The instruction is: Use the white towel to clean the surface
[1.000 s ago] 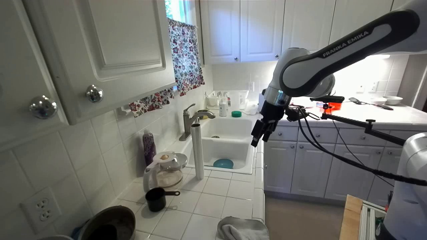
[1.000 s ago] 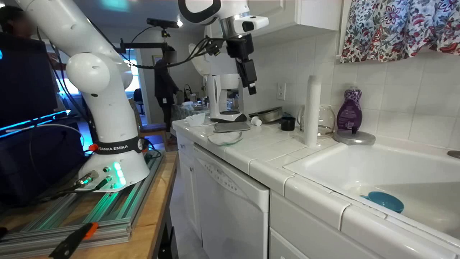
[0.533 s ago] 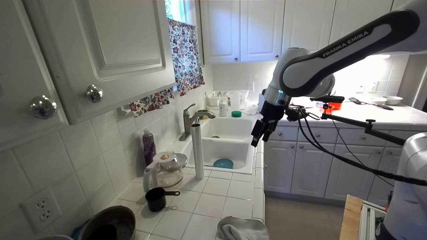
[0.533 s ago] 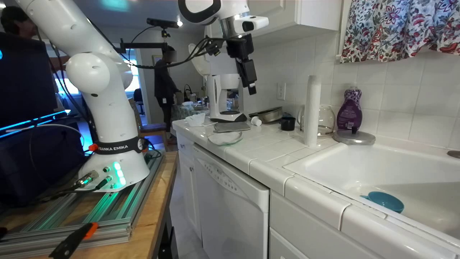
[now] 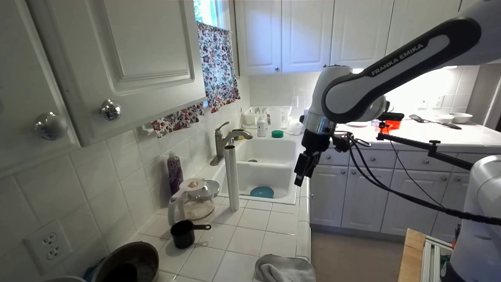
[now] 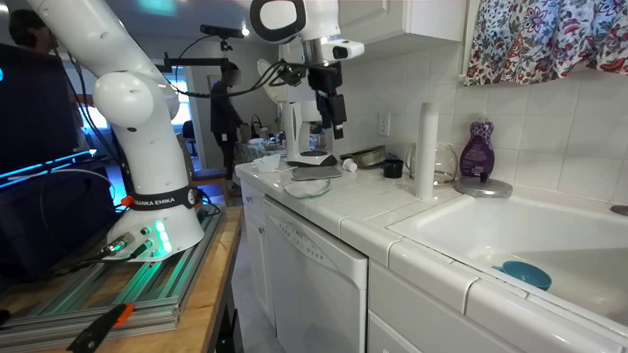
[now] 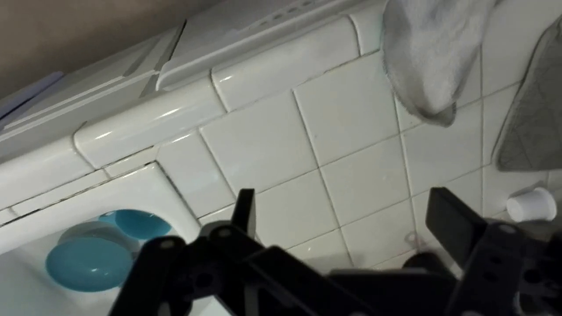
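Robotiq gripper (image 7: 340, 206), one, released, jaws spread with nothing between; white towel (image 7: 439, 52), one, rumpled, unheld, lying at the front edge of the white tiled countertop (image 7: 351, 105), beside the grey mat (image 7: 535, 118). We judge the step in hand to be the approach, wiping not yet begun; next we need the jaws carried over the towel, lowered, and closed on a fold.

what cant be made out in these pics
White towel: wrist view, cut by the top edge.
Grey mat: wrist view, cut by the right edge.
Glass coffee pot: in an exterior view, partly behind the white tube.
Purple bottle: in an exterior view, print too small.
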`<move>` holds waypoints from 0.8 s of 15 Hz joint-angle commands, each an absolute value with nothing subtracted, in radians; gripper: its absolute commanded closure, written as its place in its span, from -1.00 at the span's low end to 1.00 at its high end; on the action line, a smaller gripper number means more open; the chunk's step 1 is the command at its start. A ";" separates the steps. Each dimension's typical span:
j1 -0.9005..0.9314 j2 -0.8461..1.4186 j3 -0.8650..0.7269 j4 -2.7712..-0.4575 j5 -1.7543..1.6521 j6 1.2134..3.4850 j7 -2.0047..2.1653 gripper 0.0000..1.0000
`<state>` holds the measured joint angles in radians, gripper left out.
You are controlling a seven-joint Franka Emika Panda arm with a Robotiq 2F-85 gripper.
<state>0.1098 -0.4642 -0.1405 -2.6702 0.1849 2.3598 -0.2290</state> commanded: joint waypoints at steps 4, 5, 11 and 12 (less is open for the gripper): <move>0.228 -0.309 -0.116 -2.681 0.282 2.293 -0.467 -1.00; 0.236 -0.319 -0.097 -2.695 0.272 2.269 -0.485 -1.00; 0.301 -0.195 0.012 -2.666 0.277 2.176 -0.576 -1.00; 0.304 -0.145 0.028 -2.651 0.280 2.199 -0.577 -1.00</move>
<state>0.2923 -0.2682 -0.0102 -2.6962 0.2450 2.1878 -0.5315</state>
